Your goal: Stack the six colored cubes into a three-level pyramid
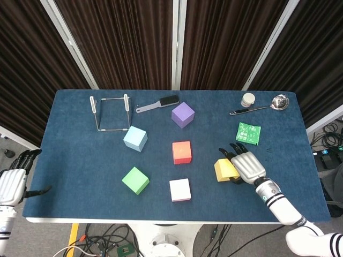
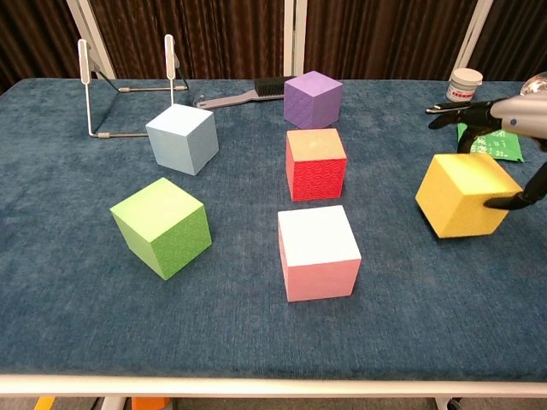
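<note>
While closing around the yellow cube at lower right, right hand fingers spread, thumb touching its side; seemingly light, rigid; best gripped across opposite flat faces.

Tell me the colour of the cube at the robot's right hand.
Yellow cube, at the right hand; clearest in the chest view.

Chest view: we see the right hand cut off at the right frame edge, so its palm and its contact with the yellow cube stay unclear. Head view: left hand clipped at the lower left edge. Green packet print too small to read.
</note>
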Action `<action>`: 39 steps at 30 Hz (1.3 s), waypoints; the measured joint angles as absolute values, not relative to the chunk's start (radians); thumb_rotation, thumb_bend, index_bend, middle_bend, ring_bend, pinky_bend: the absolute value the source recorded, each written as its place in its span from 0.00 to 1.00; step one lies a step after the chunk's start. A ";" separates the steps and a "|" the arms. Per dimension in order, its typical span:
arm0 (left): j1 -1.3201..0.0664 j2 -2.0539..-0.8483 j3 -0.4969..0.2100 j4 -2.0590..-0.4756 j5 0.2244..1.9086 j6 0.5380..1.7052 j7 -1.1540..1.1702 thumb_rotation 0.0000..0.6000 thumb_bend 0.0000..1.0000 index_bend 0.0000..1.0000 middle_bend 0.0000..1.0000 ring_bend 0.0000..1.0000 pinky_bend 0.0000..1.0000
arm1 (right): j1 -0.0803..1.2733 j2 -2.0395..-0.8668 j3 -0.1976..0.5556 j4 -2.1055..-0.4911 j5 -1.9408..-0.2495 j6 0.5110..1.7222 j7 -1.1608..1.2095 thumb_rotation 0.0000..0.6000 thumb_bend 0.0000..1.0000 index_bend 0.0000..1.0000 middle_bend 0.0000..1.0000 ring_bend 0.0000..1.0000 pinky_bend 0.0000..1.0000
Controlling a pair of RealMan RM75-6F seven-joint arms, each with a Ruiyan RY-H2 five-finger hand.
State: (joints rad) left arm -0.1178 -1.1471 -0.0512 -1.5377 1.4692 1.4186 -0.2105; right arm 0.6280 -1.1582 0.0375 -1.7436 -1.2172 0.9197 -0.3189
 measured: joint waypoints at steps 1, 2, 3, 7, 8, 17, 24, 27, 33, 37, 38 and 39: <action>-0.118 -1.147 -0.051 -1.538 1.470 1.418 -0.210 1.00 0.00 0.11 0.11 0.02 0.15 | 0.628 -1.157 0.046 -1.742 -1.218 0.924 -0.308 1.00 0.23 0.00 0.46 0.00 0.00; -0.119 -1.148 -0.051 -1.538 1.470 1.417 -0.209 1.00 0.00 0.11 0.11 0.02 0.15 | 0.629 -1.158 0.056 -1.738 -1.218 0.931 -0.300 1.00 0.23 0.00 0.46 0.00 0.00; -0.119 -1.148 -0.051 -1.538 1.470 1.418 -0.207 1.00 0.00 0.11 0.11 0.02 0.15 | 0.630 -1.163 0.070 -1.729 -1.216 0.942 -0.295 1.00 0.23 0.00 0.46 0.00 0.00; -0.119 -1.153 -0.051 -1.537 1.472 1.422 -0.206 1.00 0.00 0.11 0.10 0.02 0.15 | 0.644 -1.208 0.098 -1.686 -1.185 0.953 -0.313 1.00 0.23 0.00 0.46 0.00 0.00; -0.119 -1.153 -0.050 -1.536 1.472 1.422 -0.207 1.00 0.00 0.11 0.10 0.02 0.15 | 0.651 -1.221 0.103 -1.675 -1.171 0.950 -0.319 1.00 0.23 0.00 0.46 0.00 0.00; -0.115 -1.149 -0.048 -1.528 1.471 1.423 -0.225 1.00 0.00 0.11 0.11 0.02 0.15 | 0.758 -1.320 0.162 -1.579 -1.032 0.864 -0.399 1.00 0.23 0.00 0.45 0.00 0.00; -0.112 -1.154 -0.043 -1.509 1.468 1.420 -0.242 1.00 0.00 0.11 0.11 0.02 0.15 | 0.817 -1.355 0.182 -1.570 -0.919 0.829 -0.458 1.00 0.23 0.00 0.45 0.00 0.00; -0.112 -1.160 -0.042 -1.498 1.469 1.418 -0.251 1.00 0.00 0.11 0.11 0.02 0.15 | 0.837 -1.367 0.181 -1.577 -0.877 0.832 -0.499 1.00 0.23 0.00 0.45 0.00 0.00; -0.110 -1.166 -0.041 -1.484 1.475 1.424 -0.269 1.00 0.00 0.11 0.10 0.02 0.15 | 0.876 -1.385 0.170 -1.599 -0.802 0.851 -0.566 1.00 0.23 0.00 0.45 0.00 0.00; -0.105 -1.167 -0.040 -1.480 1.477 1.431 -0.275 1.00 0.00 0.11 0.11 0.02 0.15 | 0.897 -1.398 0.162 -1.604 -0.771 0.861 -0.589 1.00 0.23 0.00 0.45 0.00 0.00; -0.104 -1.167 -0.040 -1.479 1.477 1.433 -0.278 1.00 0.00 0.11 0.11 0.02 0.15 | 0.901 -1.401 0.160 -1.603 -0.765 0.863 -0.593 1.00 0.23 0.00 0.45 0.00 0.00; -0.103 -1.168 -0.040 -1.477 1.477 1.434 -0.280 1.00 0.00 0.11 0.11 0.02 0.15 | 0.905 -1.404 0.158 -1.603 -0.760 0.867 -0.597 1.00 0.23 0.00 0.45 0.00 0.00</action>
State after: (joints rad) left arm -0.1027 -1.1676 -0.0397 -1.4770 1.4766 1.4341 -0.2800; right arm 0.9055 -1.4041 0.1579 -1.6032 -0.7596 0.8669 -0.5972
